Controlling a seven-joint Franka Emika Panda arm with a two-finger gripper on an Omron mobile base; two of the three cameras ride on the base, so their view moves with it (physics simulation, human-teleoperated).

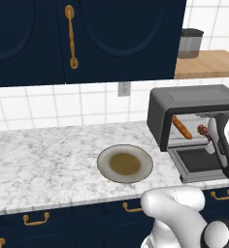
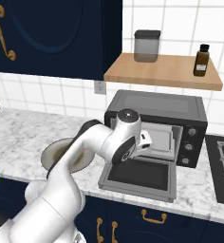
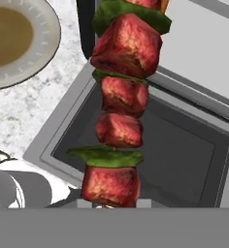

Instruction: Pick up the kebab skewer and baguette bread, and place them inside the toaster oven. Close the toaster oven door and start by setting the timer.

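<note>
1. The white-and-grey marbled worktop (image 1: 43,160) spans the lower half of the left base view, above dark blue cabinets with brass handles.
2. The wide boxy dark grey toaster oven (image 1: 194,99) stands at the right of the left base view, against the tiled wall. Its dark glass toaster oven door (image 2: 140,175) lies folded down flat onto the worktop, at centre of the right base view.
3. The round grey plate with a brown centre (image 1: 124,163) rests on the worktop just left of the open door, at centre of the left base view.
4. The slim orange-brown baguette bread (image 1: 182,127) lies tilted inside the oven cavity, at its left side.
5. The kebab skewer of dark red meat chunks and green pieces (image 3: 119,111) runs up the centre of the hand view, above the open door. In the left base view it sits at the oven mouth, right of the baguette.
6. The fingers (image 1: 209,137) are closed narrowly on the skewer.
7. Small pale timer knobs (image 2: 190,140) occupy the oven's right front panel.
</note>
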